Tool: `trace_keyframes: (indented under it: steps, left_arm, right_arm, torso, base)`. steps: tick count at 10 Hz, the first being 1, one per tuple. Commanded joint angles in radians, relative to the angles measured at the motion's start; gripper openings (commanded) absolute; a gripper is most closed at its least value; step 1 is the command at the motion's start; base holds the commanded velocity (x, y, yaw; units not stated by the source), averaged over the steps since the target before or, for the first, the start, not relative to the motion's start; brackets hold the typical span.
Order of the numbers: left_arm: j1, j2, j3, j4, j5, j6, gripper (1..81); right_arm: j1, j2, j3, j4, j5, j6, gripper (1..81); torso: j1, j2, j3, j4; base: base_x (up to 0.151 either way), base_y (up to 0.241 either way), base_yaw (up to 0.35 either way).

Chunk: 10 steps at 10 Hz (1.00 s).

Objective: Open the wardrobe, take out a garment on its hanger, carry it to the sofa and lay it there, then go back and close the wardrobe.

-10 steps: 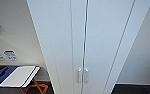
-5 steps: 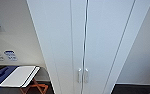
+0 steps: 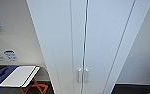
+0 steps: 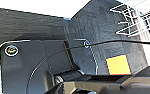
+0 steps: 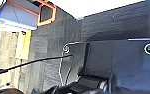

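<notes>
While I look through the head camera, the wardrobe (image 3: 91,40) stands straight ahead, both doors shut, its two small handles (image 3: 82,75) side by side at the middle seam. A white-topped folding table (image 3: 19,76) sits low to its left. My left wrist camera looks down on dark floor with a yellow square (image 4: 118,65). My right wrist camera looks down on dark carpet (image 5: 53,37). Whether either gripper is open, I cannot tell.
</notes>
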Motion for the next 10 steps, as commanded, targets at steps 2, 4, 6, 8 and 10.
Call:
trace_keyframes:
  steps: [2, 4, 6, 8, 10]
  left_arm:
    - [-0.165, -0.168, 0.22, 0.009, 0.113, 0.001, 81.1]
    - [-0.214, -0.208, 0.287, 0.009, 0.122, 0.002, 81.1]
    - [-0.279, -0.266, 0.396, 0.01, 0.123, 0.004, 81.1]
    - [-0.323, -0.306, 0.459, 0.012, 0.123, 0.004, 81.1]
    - [-0.354, -0.321, 0.49, 0.018, 0.123, 0.015, 81.1]
  right_arm:
    - [0.156, -0.134, 0.205, 0.01, -0.058, 0.007, 81.1]
    - [0.211, -0.194, 0.301, 0.001, -0.05, 0.007, 81.1]
    - [0.263, -0.241, 0.37, 0.007, -0.052, 0.007, 81.1]
    - [0.301, -0.269, 0.415, 0.0, -0.058, 0.007, 81.1]
    - [0.349, -0.298, 0.467, 0.0, -0.057, 0.007, 81.1]
  torso:
    - [0.0, 0.0, 0.0, 0.0]
    - [0.0, 0.0, 0.0, 0.0]
    - [0.0, 0.001, -0.001, 0.0]
    - [0.001, 0.001, -0.001, 0.0]
    - [0.001, 0.001, -0.002, 0.0]
  base:
    - [0.0, 0.0, 0.0]
    - [0.0, 0.0, 0.0]
    - [0.0, 0.0, 0.0]
    - [0.0, 0.0, 0.0]
    - [0.0, 0.0, 0.0]
